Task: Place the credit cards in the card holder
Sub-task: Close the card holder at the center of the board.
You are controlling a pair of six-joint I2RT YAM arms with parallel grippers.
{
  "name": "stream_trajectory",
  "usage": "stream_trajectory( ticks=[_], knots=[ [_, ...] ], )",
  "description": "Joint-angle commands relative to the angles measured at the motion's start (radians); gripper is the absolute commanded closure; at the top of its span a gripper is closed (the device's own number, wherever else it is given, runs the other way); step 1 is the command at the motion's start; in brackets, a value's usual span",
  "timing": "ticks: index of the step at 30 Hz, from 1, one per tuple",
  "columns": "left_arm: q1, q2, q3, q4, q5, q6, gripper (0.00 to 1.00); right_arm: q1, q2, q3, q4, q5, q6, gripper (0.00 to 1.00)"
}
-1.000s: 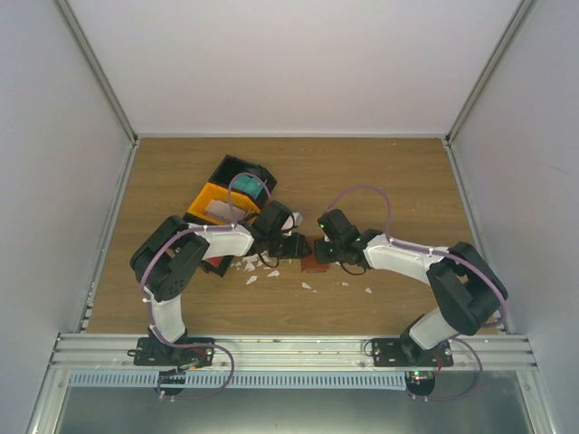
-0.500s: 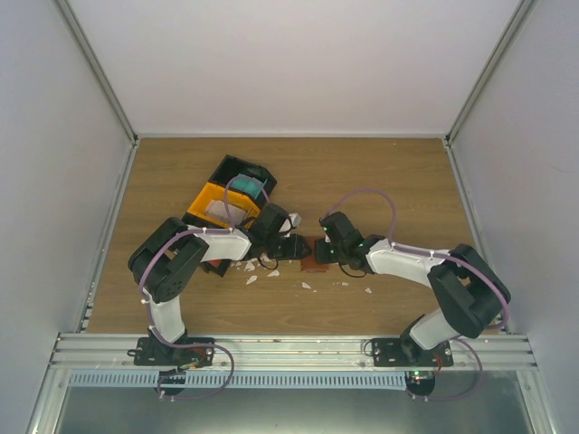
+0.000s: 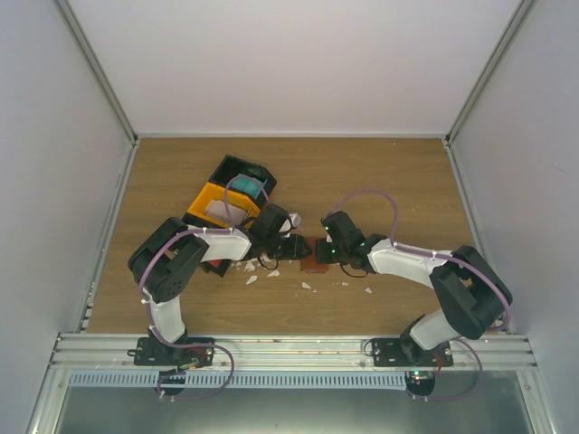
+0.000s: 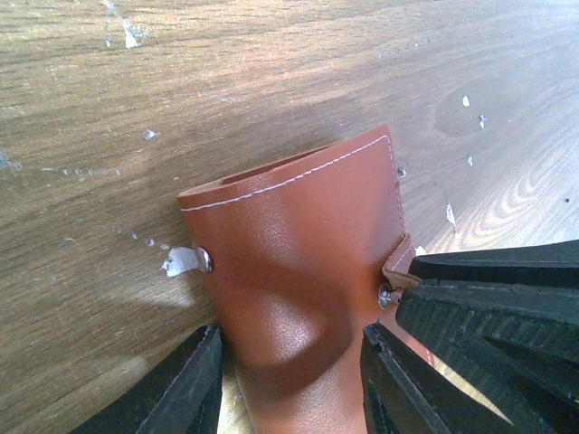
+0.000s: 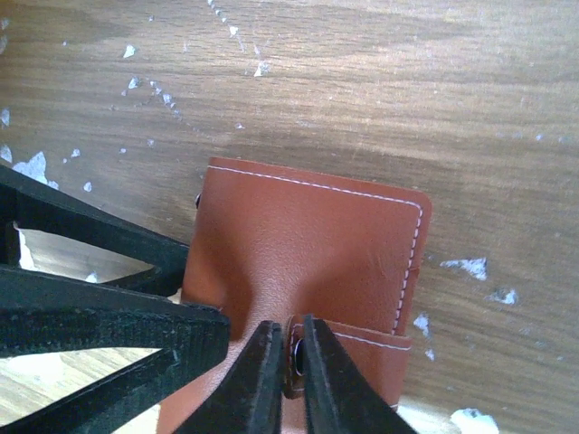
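The reddish-brown card holder (image 4: 298, 244) lies on the wooden table between the two arms, also seen as the holder (image 3: 314, 263) and the holder (image 5: 308, 244). My left gripper (image 4: 289, 366) is part open around its body, one finger on each side, and the leather is dented. My right gripper (image 5: 289, 348) is shut on the holder's snap tab (image 5: 348, 348). From above, the left gripper (image 3: 296, 246) and right gripper (image 3: 320, 249) nearly meet. A teal card (image 3: 248, 180) sits in the tray's black end. Something red (image 3: 217, 265) shows under the left arm.
The black-and-orange compartment tray (image 3: 210, 194) stands behind the left arm. Small white scraps (image 3: 251, 278) lie scattered on the wood in front of the grippers. Grey walls enclose the table on three sides.
Both wrists have stayed almost still over the card holder. The holder stays in the same place.
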Motion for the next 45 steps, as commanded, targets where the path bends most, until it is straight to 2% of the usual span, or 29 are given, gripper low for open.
stream_trajectory(
  ticks=[1,13,15,22,34,45],
  knots=[
    [-0.015,0.057,-0.044,-0.105,-0.005,0.000,0.56,-0.008,-0.020,0.014,-0.009,-0.025,0.002,0.88],
    [-0.014,0.064,-0.046,-0.104,-0.002,0.000,0.58,-0.011,-0.027,0.029,-0.032,-0.008,0.009,0.83],
    [-0.014,0.065,-0.046,-0.103,-0.003,0.000,0.58,-0.012,-0.025,0.031,-0.038,-0.005,0.009,0.84],
    [-0.014,0.068,-0.046,-0.102,-0.001,0.000,0.59,-0.012,-0.031,0.033,-0.053,0.011,0.012,0.99],
    [-0.015,0.066,-0.049,-0.101,-0.002,0.001,0.59,-0.012,-0.046,0.025,-0.097,0.044,0.014,1.00],
    [-0.015,0.073,-0.048,-0.098,0.000,0.001,0.60,-0.024,-0.005,0.035,-0.076,-0.044,-0.018,0.99]
  ],
)
